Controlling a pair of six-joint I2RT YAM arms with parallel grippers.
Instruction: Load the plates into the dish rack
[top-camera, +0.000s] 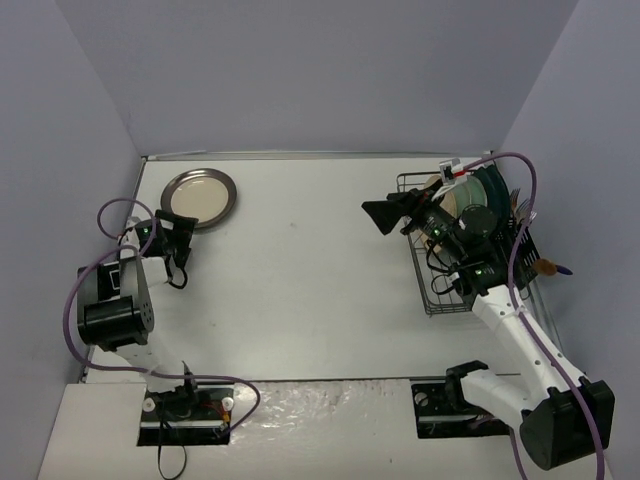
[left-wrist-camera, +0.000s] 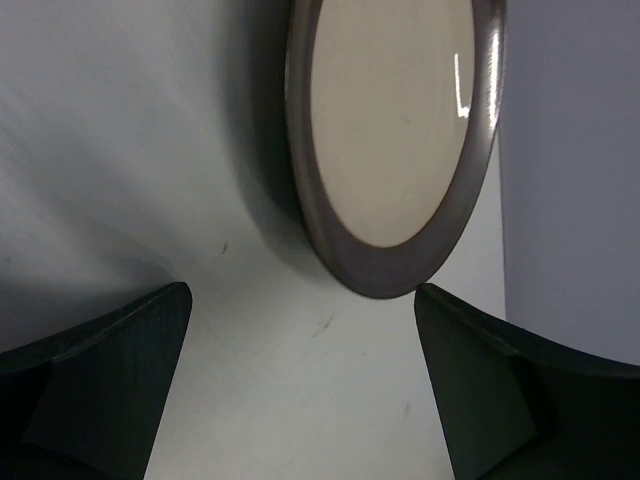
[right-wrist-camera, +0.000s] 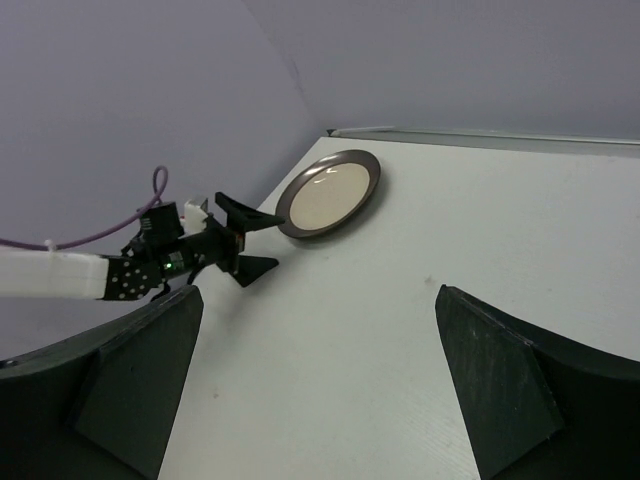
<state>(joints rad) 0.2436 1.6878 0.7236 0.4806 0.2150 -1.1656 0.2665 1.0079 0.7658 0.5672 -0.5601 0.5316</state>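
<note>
Just beyond left jaws, plate (left-wrist-camera: 390, 130)

white table (top-camera: 320, 300), lavender walls (top-camera: 320, 70)

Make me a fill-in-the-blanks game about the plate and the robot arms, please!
1. The one plate lying flat on the table is cream with a grey-brown ____.
2. The left fingers are ____, with that plate just ahead of them.
3. The other plates stand in the dish rack on the ____ side of the table.
4. The right fingers are holding ____.

Missing words: rim; open; right; nothing.
</note>
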